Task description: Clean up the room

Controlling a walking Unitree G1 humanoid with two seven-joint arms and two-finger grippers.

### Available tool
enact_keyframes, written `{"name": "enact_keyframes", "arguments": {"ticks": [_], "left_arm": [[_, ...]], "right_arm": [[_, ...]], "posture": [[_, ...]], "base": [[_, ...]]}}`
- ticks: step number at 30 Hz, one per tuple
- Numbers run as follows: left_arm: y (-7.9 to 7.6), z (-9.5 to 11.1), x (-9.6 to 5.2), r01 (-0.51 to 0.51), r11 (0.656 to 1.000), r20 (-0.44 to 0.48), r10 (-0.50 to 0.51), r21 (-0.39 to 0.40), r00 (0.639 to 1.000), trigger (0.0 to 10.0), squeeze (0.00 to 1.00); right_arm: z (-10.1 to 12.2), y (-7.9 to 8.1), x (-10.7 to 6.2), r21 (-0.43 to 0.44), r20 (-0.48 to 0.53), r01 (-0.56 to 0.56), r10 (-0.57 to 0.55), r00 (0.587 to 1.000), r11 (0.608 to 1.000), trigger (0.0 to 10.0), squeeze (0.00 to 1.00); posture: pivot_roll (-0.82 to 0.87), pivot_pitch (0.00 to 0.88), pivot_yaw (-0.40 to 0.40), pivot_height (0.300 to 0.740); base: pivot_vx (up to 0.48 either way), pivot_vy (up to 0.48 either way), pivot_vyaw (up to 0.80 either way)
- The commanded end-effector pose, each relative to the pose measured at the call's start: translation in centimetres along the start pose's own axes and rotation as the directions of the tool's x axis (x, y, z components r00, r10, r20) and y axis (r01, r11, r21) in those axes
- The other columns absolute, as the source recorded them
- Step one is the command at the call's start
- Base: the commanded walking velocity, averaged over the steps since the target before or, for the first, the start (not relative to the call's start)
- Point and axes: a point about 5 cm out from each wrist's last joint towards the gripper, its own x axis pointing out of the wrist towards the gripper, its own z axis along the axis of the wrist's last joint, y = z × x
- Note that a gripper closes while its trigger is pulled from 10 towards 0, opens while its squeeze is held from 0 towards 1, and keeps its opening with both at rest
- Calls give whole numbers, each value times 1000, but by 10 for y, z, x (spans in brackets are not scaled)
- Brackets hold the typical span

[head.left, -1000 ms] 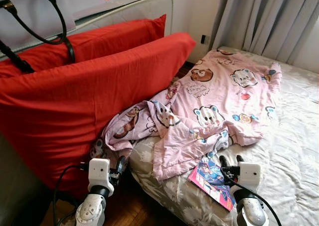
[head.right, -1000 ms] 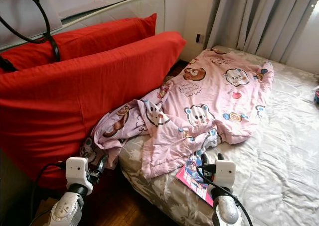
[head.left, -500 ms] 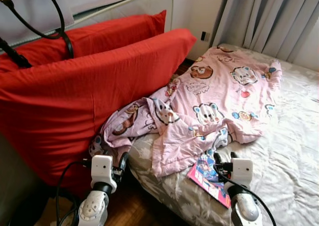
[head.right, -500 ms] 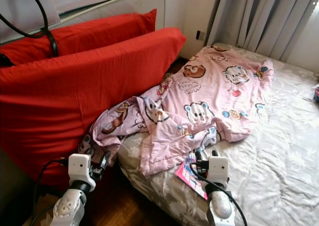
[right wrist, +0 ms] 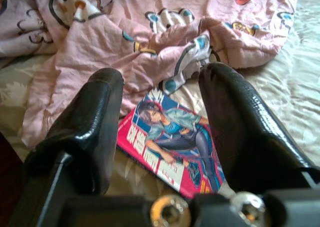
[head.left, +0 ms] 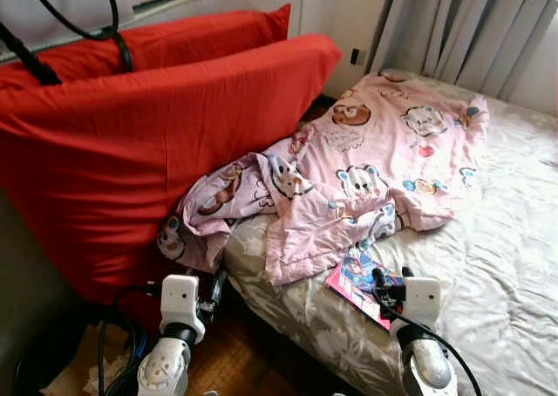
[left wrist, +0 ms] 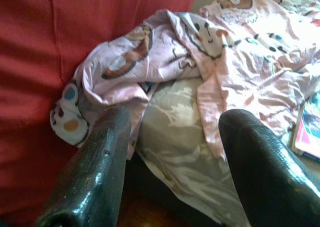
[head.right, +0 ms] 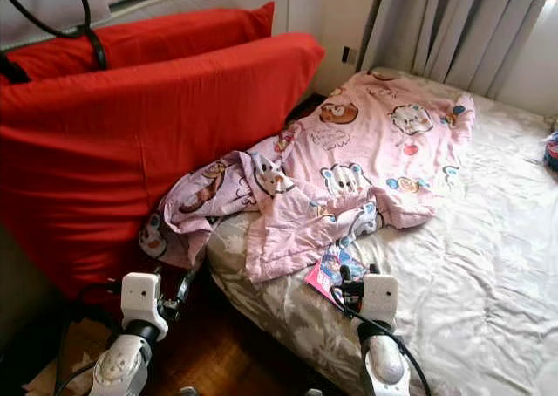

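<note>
My right hand (head.left: 391,284) moved closer, fingers apart over bright pink picture book (right wrist: 172,149) at bed (head.left: 488,265) near edge. Grab comes next. Left hand (head.left: 213,289) apart, idle.

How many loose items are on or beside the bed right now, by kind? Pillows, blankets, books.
Red pillows: 2, the front one and the back one, leaning beside the bed.
Pink cartoon-print blanket: 1, crumpled on the bed.
Comic book: 1, on the sheet, partly under the blanket's edge, ahead of the open right gripper.
Total: 4.
</note>
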Motion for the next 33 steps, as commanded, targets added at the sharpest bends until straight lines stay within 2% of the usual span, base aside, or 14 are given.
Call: {"name": "enact_keyframes", "arguments": {"ticks": [1, 6, 9, 16, 33], "left_arm": [[-4, 0, -1, 20, 1000, -8, -20, 4, 1000, 10000, 0], [-4, -1, -1, 22, 1000, -12, -22, 3, 1000, 10000, 0], [-3, -1, -2, 22, 1000, -14, -22, 2, 1000, 10000, 0], [-4, 0, -2, 29, 1000, -14, -29, -3, 999, 10000, 0], [-8, -4, -4, 52, 999, -45, -52, -7, 998, 10000, 0]], "right_arm": [[-5, -2, -1, 3, -33, 5, -5, 999, 1000, 10000, 0], [-6, -1, -1, 3, -47, 1, -1, 999, 1000, 10000, 0], [-11, 0, -1, 1, -89, -14, 14, 996, 1000, 10000, 0], [-12, 4, -1, 5, -83, -58, 59, 995, 998, 10000, 0], [-14, 3, 0, 16, -103, -51, 52, 993, 999, 10000, 0]], "posture": [[22, 68, -59, 665], [21, 68, -58, 665], [24, 67, -57, 661], [24, 70, -56, 651], [24, 71, -54, 651]], "base": [[0, 0, 0], [0, 0, 0], [0, 0, 0], [0, 0, 0], [0, 0, 0]]}}
